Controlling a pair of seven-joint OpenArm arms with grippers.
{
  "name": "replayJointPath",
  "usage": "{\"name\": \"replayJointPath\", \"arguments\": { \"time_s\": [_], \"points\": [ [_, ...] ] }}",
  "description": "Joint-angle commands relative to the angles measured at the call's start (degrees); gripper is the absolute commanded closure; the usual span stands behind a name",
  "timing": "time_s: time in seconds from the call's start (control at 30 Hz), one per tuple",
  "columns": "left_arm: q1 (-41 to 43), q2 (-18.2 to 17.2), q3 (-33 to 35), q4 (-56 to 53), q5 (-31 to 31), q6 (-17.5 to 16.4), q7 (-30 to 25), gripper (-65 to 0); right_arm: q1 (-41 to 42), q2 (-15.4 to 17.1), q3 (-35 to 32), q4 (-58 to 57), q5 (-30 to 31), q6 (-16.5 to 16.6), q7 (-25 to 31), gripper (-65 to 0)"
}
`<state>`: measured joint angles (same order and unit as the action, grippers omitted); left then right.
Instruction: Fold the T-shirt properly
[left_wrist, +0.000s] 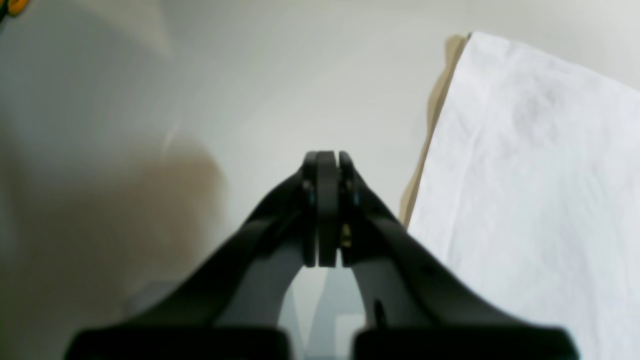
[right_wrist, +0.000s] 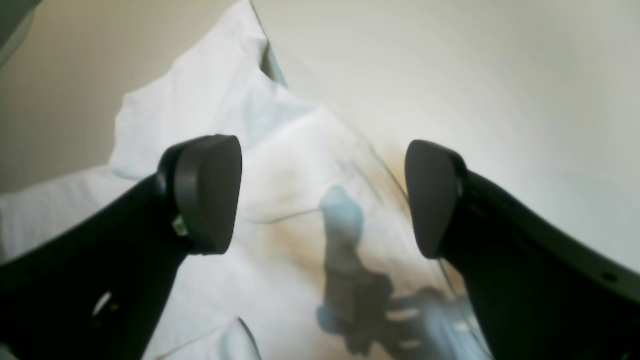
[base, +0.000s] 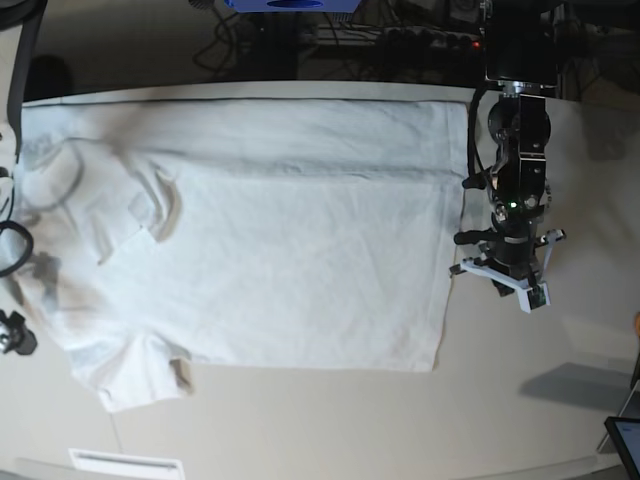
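Right gripper jaws spread wide, empty, directly above the T-shirt near its sleeve end. Left gripper pinched closed on nothing, just off the hem. Shirt's long axis spans the tabletop between both arms.

A plain white, wrinkled cotton T-shirt is spread flat across the tabletop, its hem at the base view's right. One sleeve is folded inward over the chest.
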<state>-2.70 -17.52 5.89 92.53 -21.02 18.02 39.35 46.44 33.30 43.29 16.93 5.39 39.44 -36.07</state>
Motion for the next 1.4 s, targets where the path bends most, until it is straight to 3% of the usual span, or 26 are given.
{"name": "replayJointPath", "arguments": {
  "time_s": [0.0,0.17,0.37,0.6,0.8,1.03,1.17,1.3,1.37],
  "points": [
    [-0.77,-0.64,-0.31,1.23,0.40,0.13,-1.33,0.0,2.14,1.73,-0.78,-0.27,2.22,0.56,1.92,-48.9],
    [0.02,-0.64,-0.40,3.51,0.40,0.13,-1.33,0.0,2.31,1.73,-5.79,-1.68,2.48,0.56,2.54,-48.9],
    [0.37,-0.64,-0.40,5.10,0.40,0.13,-1.33,0.0,0.29,-0.29,-6.58,-1.68,2.48,0.56,2.80,-48.9],
    [2.22,-0.72,-0.40,8.17,0.75,0.13,-1.24,0.0,-1.64,-1.52,-7.46,-1.68,2.04,0.56,7.55,-49.0],
    [2.57,-0.81,-0.40,8.00,0.84,0.13,-1.24,0.0,-1.64,-2.66,-16.08,-1.68,-1.30,0.56,13.88,-49.0],
    [3.01,-1.60,-0.40,8.17,0.84,0.13,-1.24,0.0,-1.64,-2.66,-18.19,-1.59,-1.21,0.56,15.46,-49.0],
    [3.01,-1.69,-0.40,8.26,0.58,0.13,-1.24,0.0,-1.64,-2.75,-18.28,-1.76,-1.30,-3.18,18.01,-49.0],
    [3.09,-0.99,0.31,9.14,0.31,0.04,-1.24,0.0,-2.00,-2.93,-18.36,-1.24,-3.41,-3.44,17.92,-48.8],
    [3.09,1.12,1.19,10.55,0.22,-0.22,-1.24,0.0,-2.00,-2.93,-18.36,0.70,-5.96,-3.35,18.10,-48.6]
  ]
}}
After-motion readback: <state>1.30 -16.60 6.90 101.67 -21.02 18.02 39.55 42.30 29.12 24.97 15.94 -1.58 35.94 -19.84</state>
